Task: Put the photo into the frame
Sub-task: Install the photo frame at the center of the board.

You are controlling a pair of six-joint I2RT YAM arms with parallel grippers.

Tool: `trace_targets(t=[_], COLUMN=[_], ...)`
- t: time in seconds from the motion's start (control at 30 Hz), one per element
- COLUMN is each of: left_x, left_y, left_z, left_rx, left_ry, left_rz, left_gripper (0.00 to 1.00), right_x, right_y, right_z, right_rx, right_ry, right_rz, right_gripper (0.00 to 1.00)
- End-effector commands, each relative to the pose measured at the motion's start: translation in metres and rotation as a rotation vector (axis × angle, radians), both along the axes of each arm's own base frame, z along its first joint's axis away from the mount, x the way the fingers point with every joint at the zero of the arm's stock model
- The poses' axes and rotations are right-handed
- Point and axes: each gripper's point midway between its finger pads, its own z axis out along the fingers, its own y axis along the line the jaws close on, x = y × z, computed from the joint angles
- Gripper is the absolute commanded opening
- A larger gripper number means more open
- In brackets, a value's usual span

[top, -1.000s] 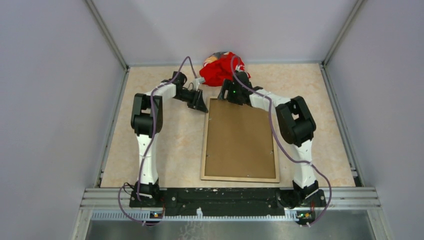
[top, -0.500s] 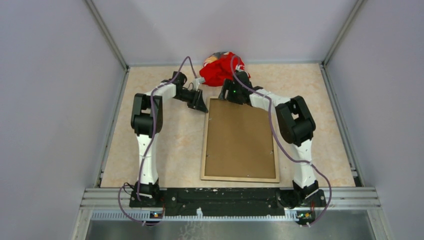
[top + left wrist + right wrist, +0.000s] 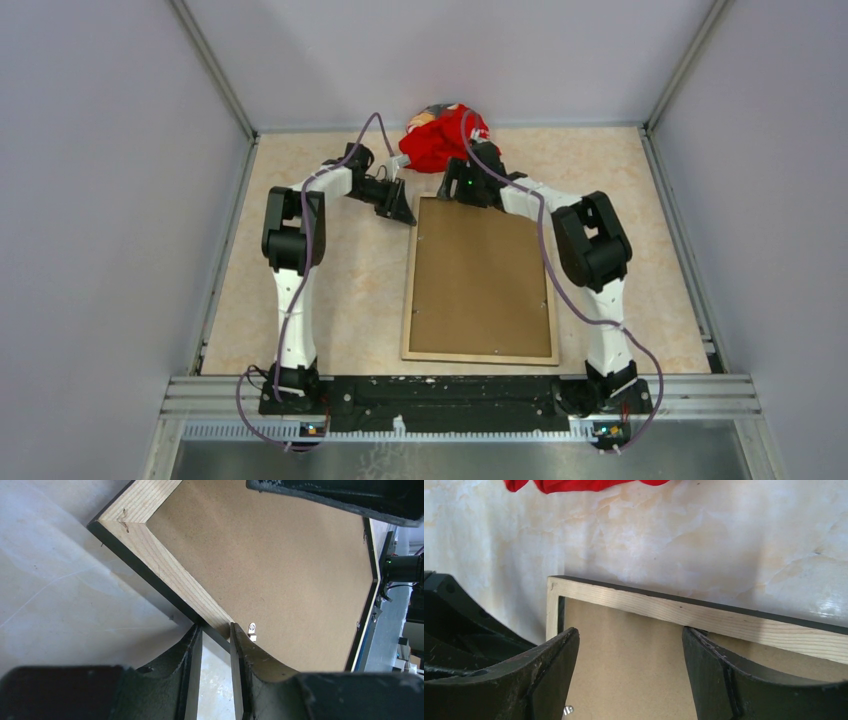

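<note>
The frame (image 3: pixel 480 357) lies face down on the table, pale wood back up, with a brown backing sheet (image 3: pixel 480 275) set inside it. My left gripper (image 3: pixel 405 215) sits at the frame's far left corner. In the left wrist view its fingers (image 3: pixel 216 627) are part open across the frame's left rail (image 3: pixel 165 560), one finger outside the black edge and one inside by a small metal tab (image 3: pixel 252 629). My right gripper (image 3: pixel 452 190) hangs open over the backing sheet (image 3: pixel 624 670) just inside the far rail (image 3: pixel 724 617), its right fingertip against the wood. The photo is hidden.
A crumpled red cloth (image 3: pixel 440 140) lies at the back of the table just beyond the frame, its edge showing in the right wrist view (image 3: pixel 574 485). Grey walls close in the table on three sides. The left gripper's body (image 3: pixel 454 615) is close beside the right gripper.
</note>
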Motion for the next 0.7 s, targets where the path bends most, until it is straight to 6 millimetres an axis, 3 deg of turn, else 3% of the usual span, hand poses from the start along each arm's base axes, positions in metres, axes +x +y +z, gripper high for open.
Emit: trace_targets(t=[0.0, 0.1, 0.2, 0.3, 0.43, 0.53, 0.67], left_x=[-0.003, -0.001, 0.003, 0.011, 0.024, 0.024, 0.015], left_y=[-0.004, -0.003, 0.001, 0.016, 0.057, 0.082, 0.118], left_z=[0.013, 0.015, 0.022, 0.036, 0.052, 0.052, 0.056], left_rx=[0.008, 0.007, 0.004, -0.002, 0.016, 0.054, 0.094], left_ry=[-0.054, -0.059, -0.066, -0.084, -0.116, -0.117, -0.124], left_rz=[-0.026, -0.024, -0.012, 0.016, 0.099, 0.148, 0.224], left_gripper=[0.32, 0.32, 0.32, 0.33, 0.39, 0.52, 0.56], right_x=[0.012, 0.005, -0.005, -0.033, -0.086, -0.126, -0.165], right_y=[0.023, 0.035, 0.041, 0.044, 0.043, 0.056, 0.078], right_z=[0.055, 0.078, 0.097, 0.093, 0.074, 0.059, 0.048], right_rx=[0.127, 0.197, 0.148, 0.012, -0.2, -0.305, -0.433], right_ry=[-0.11, -0.134, -0.161, -0.138, -0.104, -0.074, -0.075], right_rz=[0.093, 0.133, 0.131, 0.116, 0.11, 0.141, 0.173], right_gripper=[0.76, 0.79, 0.82, 0.85, 0.85, 0.83, 0.8])
